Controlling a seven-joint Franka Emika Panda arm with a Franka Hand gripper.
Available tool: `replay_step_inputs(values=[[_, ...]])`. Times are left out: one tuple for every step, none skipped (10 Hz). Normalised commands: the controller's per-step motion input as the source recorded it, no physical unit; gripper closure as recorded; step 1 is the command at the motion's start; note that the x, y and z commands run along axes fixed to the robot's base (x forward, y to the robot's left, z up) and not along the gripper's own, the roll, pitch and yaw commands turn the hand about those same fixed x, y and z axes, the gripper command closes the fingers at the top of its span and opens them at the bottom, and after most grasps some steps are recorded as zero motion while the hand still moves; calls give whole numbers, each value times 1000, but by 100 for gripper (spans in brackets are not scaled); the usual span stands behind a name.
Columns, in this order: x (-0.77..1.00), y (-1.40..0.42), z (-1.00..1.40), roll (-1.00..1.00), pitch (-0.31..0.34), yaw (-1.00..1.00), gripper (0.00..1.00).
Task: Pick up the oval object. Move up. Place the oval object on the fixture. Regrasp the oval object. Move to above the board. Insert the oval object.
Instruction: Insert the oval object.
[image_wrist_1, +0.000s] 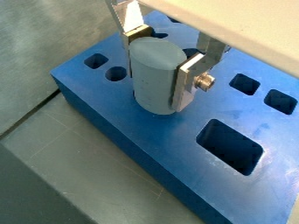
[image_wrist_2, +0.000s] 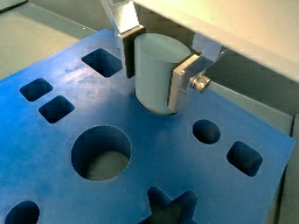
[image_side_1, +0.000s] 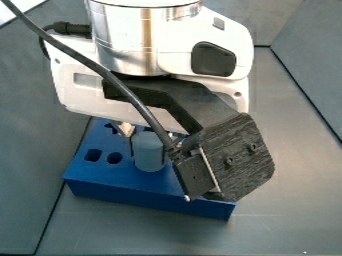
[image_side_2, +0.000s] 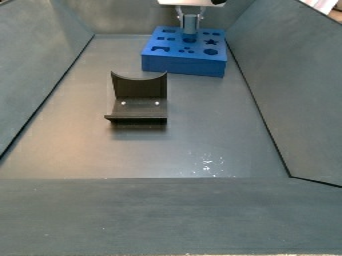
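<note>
My gripper (image_wrist_1: 163, 68) is shut on the oval object (image_wrist_1: 156, 77), a pale blue-white peg held upright between both silver fingers. The peg's lower end sits in a hole of the blue board (image_wrist_1: 140, 131); in a wrist view (image_wrist_2: 153, 74) the hole's dark rim shows around its base. In a side view the peg (image_side_1: 150, 150) stands on the board (image_side_1: 114, 172) under the wrist, with the gripper (image_side_1: 151, 148) around it. In a side view the gripper (image_side_2: 191, 22) is over the board (image_side_2: 187, 55) at the far end. The fixture (image_side_2: 136, 97) stands apart on the floor, bare.
The board has several cut-outs: a large rectangle (image_wrist_1: 232, 144), a large round hole (image_wrist_2: 101, 154), small squares and circles. Grey sloped walls (image_side_2: 40, 90) enclose the floor on both sides. The big wrist housing (image_side_1: 160, 50) hides much of the board in a side view.
</note>
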Motion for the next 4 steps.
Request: replay_step_inputs(values=[[257,189,-869,-41,-157,51,100],[306,57,-486,-57,-99,37,100],[-14,0,0,-23,-36,0,100],[0,0,0,0,0,0,100]])
